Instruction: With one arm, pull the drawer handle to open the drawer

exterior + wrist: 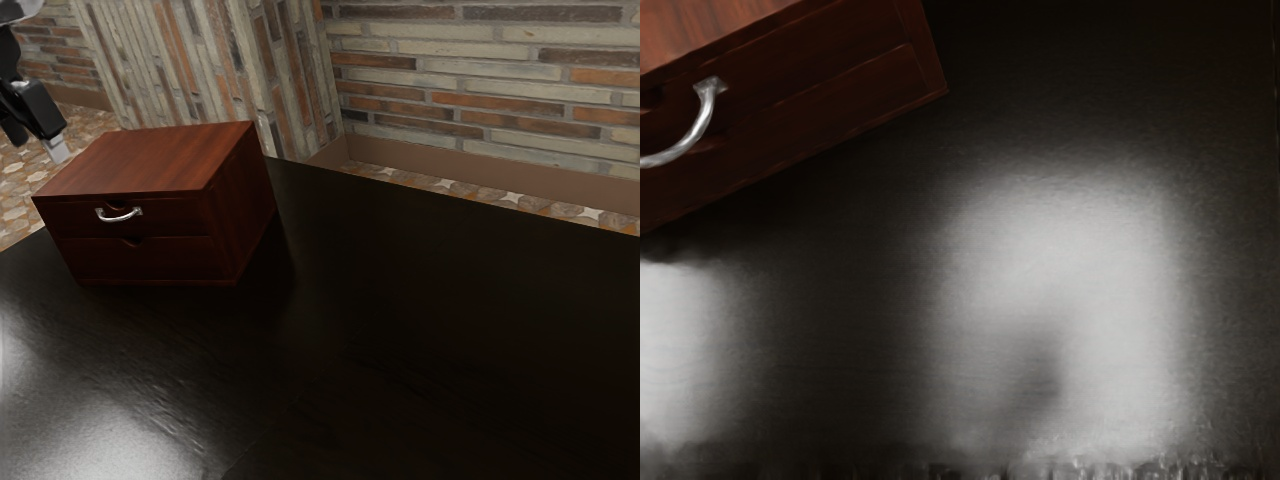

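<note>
The claw (pixel 52 148) hangs at the exterior view's left edge, wide or narrow I cannot tell; near it, lower and rightward, the cabinet (pixel 190 160) stands on the table (pixel 420 340), drawer (pixel 165 214) flush, handle (pixel 118 213) apart from the claw

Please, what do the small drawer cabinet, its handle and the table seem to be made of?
Drawer cabinet: likely reddish-brown wood, polished; faint grain streaks show. Handle: apparently metal, silvery and shiny; bright highlights along its curve. Table: dark, nearly black, perhaps lacquered wood or laminate; it gives broad soft reflections.
</note>
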Controlling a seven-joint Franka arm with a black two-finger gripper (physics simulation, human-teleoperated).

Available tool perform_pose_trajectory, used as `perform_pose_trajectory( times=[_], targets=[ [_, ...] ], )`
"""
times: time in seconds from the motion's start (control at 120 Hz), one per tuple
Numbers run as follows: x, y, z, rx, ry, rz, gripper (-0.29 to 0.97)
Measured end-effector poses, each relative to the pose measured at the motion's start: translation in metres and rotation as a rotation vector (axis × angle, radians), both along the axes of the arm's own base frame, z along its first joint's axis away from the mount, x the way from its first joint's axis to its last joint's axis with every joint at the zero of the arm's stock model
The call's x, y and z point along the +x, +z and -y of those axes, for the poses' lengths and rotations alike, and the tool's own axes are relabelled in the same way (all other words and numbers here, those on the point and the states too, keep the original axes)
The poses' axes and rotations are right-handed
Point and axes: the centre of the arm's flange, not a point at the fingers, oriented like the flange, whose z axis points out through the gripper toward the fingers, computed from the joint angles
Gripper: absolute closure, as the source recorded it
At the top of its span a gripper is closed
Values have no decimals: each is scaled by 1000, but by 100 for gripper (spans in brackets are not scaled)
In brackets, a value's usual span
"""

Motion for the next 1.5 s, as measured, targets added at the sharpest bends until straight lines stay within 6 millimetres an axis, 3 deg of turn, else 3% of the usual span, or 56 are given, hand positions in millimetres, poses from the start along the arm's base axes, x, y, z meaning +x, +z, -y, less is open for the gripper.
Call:
perform_pose_trajectory(
  times=[0.108,0.2,0.267,0.375,0.683,0.833,1.108,1.358,1.5],
  targets=[
    [-20,-15,-32,63,-61,-87,0],
    [-31,-47,-36,58,-178,-126,0],
    [-48,-68,-55,38,-230,-116,0],
    [-54,-102,-82,11,-329,-88,0],
    [-19,-154,-105,7,-645,-60,0],
    [-19,-159,-117,28,-730,-58,0],
    [-2,-168,-110,50,-902,-71,0],
    [-1,-177,-131,68,-957,-83,0],
    [16,-184,-135,73,-1005,-86,0]
  ],
)
